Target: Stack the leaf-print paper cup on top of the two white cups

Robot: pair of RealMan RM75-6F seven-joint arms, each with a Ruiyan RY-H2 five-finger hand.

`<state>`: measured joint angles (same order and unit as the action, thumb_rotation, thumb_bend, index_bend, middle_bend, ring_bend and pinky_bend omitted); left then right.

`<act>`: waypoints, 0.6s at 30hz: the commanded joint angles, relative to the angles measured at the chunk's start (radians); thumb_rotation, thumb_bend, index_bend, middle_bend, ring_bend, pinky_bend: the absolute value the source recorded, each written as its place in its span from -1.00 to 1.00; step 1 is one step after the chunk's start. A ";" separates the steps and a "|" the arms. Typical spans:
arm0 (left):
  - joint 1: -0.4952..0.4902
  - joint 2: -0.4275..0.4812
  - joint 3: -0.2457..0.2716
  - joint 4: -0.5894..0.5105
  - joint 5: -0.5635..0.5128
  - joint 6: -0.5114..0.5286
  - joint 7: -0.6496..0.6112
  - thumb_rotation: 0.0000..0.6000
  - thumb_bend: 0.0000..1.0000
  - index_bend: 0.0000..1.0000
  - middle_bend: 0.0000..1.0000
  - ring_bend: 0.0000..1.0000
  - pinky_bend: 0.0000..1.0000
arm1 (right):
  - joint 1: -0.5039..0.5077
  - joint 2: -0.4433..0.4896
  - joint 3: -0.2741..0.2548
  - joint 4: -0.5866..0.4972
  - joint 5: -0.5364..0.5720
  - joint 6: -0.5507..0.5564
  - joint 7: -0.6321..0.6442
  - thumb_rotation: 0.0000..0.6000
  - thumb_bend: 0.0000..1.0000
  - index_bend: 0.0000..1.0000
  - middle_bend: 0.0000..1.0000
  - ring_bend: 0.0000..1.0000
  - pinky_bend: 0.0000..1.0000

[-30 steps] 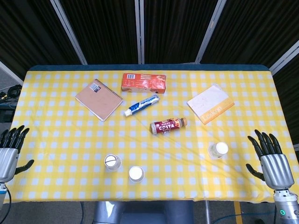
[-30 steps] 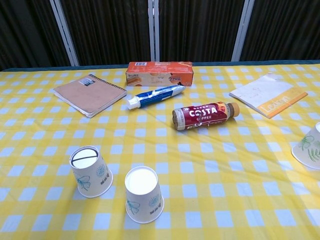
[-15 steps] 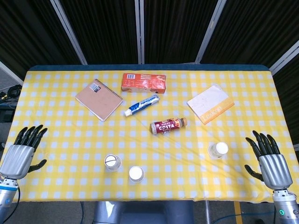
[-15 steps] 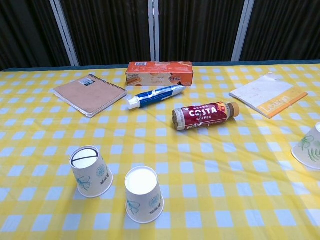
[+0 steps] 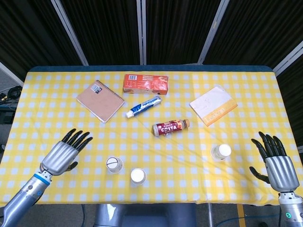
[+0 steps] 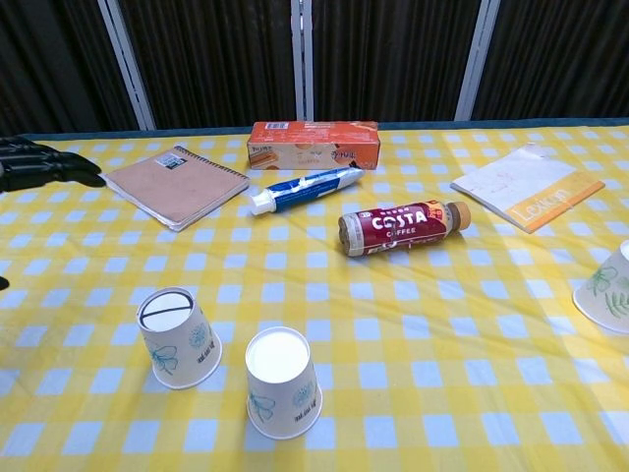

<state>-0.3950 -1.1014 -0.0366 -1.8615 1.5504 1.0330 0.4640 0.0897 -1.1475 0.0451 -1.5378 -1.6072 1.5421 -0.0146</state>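
The leaf-print paper cup (image 5: 220, 152) stands upside down at the table's right side and shows at the right edge of the chest view (image 6: 604, 295). Two white cups with blue flower prints, also upside down, sit apart near the front edge: one (image 5: 114, 165) (image 6: 179, 337) to the left, the other (image 5: 138, 176) (image 6: 282, 382) a little nearer. My left hand (image 5: 64, 153) hovers left of them with fingers spread, holding nothing; its dark fingertips (image 6: 39, 165) show in the chest view. My right hand (image 5: 276, 163) is over the table near its right edge, fingers spread and empty, right of the leaf-print cup.
Further back lie a brown spiral notebook (image 5: 100, 100), an orange box (image 5: 145, 83), a toothpaste tube (image 5: 143, 106), a Costa coffee bottle (image 5: 170, 127) on its side and a white-and-orange notepad (image 5: 213, 105). A yellow checked cloth (image 5: 57, 123) covers the table.
My left hand has swung in from the left edge over the table, towards the two white cups. The right hand has barely shifted. No cup has moved.
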 commanded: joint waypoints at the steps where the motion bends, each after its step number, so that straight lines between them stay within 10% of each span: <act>1: -0.051 -0.041 -0.015 -0.031 -0.055 -0.067 0.077 1.00 -0.42 -0.78 -1.00 -1.00 -1.00 | 0.000 0.003 0.001 -0.001 0.003 -0.003 0.004 1.00 -0.82 -0.63 -1.00 -1.00 -0.97; 18: -0.191 -0.184 -0.026 -0.077 -0.355 -0.162 0.324 1.00 -0.42 -0.68 -1.00 -1.00 -1.00 | 0.003 0.016 0.000 -0.011 0.016 -0.020 0.030 1.00 -0.82 -0.63 -1.00 -1.00 -0.96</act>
<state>-0.5665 -1.2664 -0.0670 -1.9354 1.2192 0.8819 0.7724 0.0927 -1.1327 0.0457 -1.5477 -1.5902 1.5224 0.0140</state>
